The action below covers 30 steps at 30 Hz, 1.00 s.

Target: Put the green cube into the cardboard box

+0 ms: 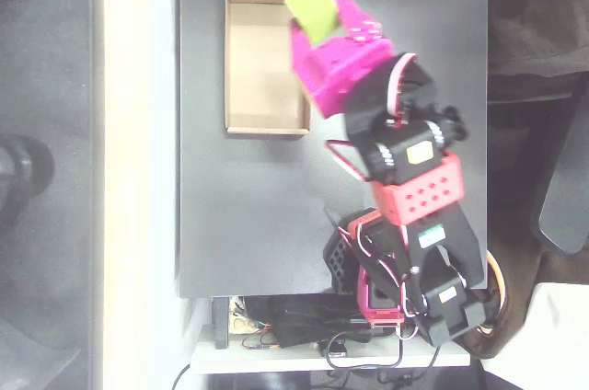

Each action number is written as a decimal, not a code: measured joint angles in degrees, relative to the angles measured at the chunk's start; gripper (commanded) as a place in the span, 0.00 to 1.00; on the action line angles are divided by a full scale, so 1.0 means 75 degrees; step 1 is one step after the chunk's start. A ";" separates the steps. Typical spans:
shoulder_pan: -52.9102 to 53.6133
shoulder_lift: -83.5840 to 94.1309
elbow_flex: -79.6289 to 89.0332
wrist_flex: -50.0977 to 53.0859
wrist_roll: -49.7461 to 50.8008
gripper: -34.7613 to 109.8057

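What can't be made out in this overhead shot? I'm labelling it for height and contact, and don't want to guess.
- How high the green cube sits above the cardboard box: looking straight down gives no height.
- The cube's underside and the finger contact: hidden by the cube itself, held in the gripper.
- The box's upper right rim: covered by cube and gripper.
- Part of the black table on the right: hidden beneath the arm.

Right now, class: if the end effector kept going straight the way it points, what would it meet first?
Probably nothing on the table: the end effector, shut on the green cube, points up-left over the cardboard box's upper end and past the table's edge. Height is unclear from overhead.
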 measured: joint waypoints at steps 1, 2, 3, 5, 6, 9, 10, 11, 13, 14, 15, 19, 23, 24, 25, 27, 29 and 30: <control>-0.0094 -0.0164 0.0000 0.0000 -0.0012 0.27; -0.0129 -0.0352 0.0000 0.0000 -0.0012 0.27; -0.0141 -0.0527 0.0000 0.0000 0.0000 0.27; -0.0199 -0.0844 0.0000 0.0000 0.0000 0.27; -0.0234 -0.1020 0.0000 0.0000 0.0000 0.27; -0.0328 -0.1570 0.0000 0.0000 -0.0012 0.27; -0.0328 -0.1758 0.0000 0.0000 -0.0023 0.27; -0.0281 -0.1969 0.0000 -0.0012 0.0000 0.27; -0.0270 -0.2379 0.0000 -0.0012 0.0000 0.27; -0.0293 -0.2566 0.0000 -0.0012 0.0000 0.27; -0.0328 -0.2766 0.0000 -0.0012 0.0000 0.27; -0.0316 -0.3469 0.0000 -0.0012 0.0000 0.27; -0.0305 -0.4090 0.0000 -0.0012 0.0000 0.27; -0.0305 -0.4289 0.0000 -0.0012 0.0000 0.27; -0.0305 -0.4453 0.0000 -0.0012 0.0000 0.27; -0.0305 -0.4629 0.0000 -0.0012 -0.0012 0.27; -0.0305 -0.4852 -0.0047 -0.0012 -0.0023 0.27; -0.0305 -0.4922 -0.0035 -0.0012 -0.0035 0.27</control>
